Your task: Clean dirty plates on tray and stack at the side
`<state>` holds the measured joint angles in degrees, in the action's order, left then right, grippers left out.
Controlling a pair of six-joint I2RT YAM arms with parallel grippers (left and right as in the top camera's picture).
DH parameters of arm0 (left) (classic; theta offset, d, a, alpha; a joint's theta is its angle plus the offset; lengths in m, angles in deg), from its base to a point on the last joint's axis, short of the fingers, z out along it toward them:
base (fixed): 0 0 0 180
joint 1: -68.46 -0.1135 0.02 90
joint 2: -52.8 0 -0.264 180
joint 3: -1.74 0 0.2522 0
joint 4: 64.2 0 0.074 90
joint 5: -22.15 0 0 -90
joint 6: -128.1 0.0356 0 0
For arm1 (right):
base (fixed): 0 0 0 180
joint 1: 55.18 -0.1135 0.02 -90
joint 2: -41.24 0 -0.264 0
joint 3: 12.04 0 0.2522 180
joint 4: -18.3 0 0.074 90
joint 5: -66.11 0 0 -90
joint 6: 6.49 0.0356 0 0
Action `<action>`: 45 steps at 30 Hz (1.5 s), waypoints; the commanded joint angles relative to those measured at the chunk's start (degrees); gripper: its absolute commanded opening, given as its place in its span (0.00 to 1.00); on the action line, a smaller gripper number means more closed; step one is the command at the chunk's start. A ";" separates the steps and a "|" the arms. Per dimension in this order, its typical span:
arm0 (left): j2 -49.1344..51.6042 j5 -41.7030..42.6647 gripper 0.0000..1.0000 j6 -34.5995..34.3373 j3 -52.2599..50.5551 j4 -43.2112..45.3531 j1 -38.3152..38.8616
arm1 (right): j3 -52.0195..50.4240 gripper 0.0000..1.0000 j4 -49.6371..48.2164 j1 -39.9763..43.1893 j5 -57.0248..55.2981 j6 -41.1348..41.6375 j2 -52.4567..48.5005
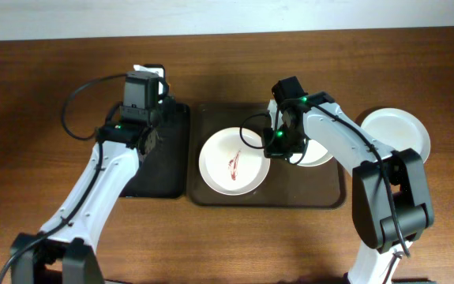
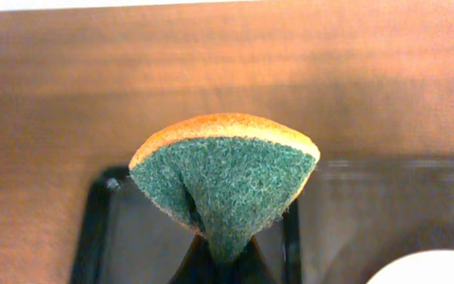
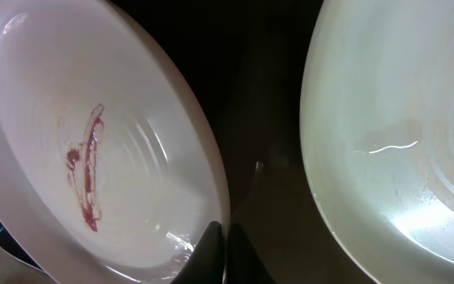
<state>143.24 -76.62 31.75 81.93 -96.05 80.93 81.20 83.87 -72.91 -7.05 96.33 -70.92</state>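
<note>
Three plates in overhead view.

Streaked plate (image 1: 233, 162) sits on left half of brown tray (image 1: 290, 196), with a red-brown sauce smear in its middle. Second plate (image 1: 315, 152) is on right half of the same tray, mostly hidden under the right arm. The right wrist view shows a red spot at its far right edge. The two plates are near each other, with a dark strip of tray between them. Clean plate (image 1: 400, 130) lies on bare table (image 1: 37, 95), just right of the tray and off it, plain white.

Right gripper (image 1: 276, 142) is low over the tray, at the right rim of the streaked plate. In the right wrist view its fingers (image 3: 209, 248) are nearly together with that rim between them, so it looks pinched on the plate edge.

Left gripper (image 2: 220, 259) is over the black tray (image 1: 167, 170), which lies just left of the brown tray. It is clamped on a sponge (image 2: 227, 185), green scrub face to the camera and orange layer along the top. The sponge is folded into a fan shape, held above the tray and away from the plates.
</note>
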 commanded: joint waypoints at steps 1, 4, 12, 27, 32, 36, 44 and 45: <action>-4.48 -3.04 0.00 2.14 1.03 1.99 0.13 | -0.55 0.04 -0.17 -0.26 0.50 -0.50 1.01; -8.02 -3.06 0.00 2.14 1.03 1.86 0.11 | -0.55 0.04 -0.20 -0.26 0.48 -0.50 1.01; -10.97 -3.06 0.00 2.12 1.01 -2.67 0.11 | -0.55 0.04 -0.20 -0.26 0.48 -0.50 1.01; 7.87 15.87 0.00 1.25 0.98 -19.34 0.11 | -0.55 0.04 -0.15 -0.26 0.50 -0.50 1.01; 7.67 20.00 0.00 1.27 1.86 -20.50 0.11 | -0.55 0.04 -0.17 -0.26 0.50 -0.50 1.01; 7.65 27.45 0.00 1.27 3.02 -20.11 0.11 | -0.55 0.04 -0.15 -0.26 0.50 -0.50 1.01; 10.19 45.05 0.00 -5.97 3.04 -14.88 1.51 | -0.55 0.04 -0.15 -0.26 0.50 -0.50 1.01; 10.84 45.05 0.00 -7.43 3.04 -14.47 1.77 | -0.55 0.04 -0.15 -0.26 0.50 -0.50 1.01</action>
<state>151.83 -38.42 30.59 83.49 -111.76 81.61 81.20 83.89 -72.91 -7.03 96.38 -70.92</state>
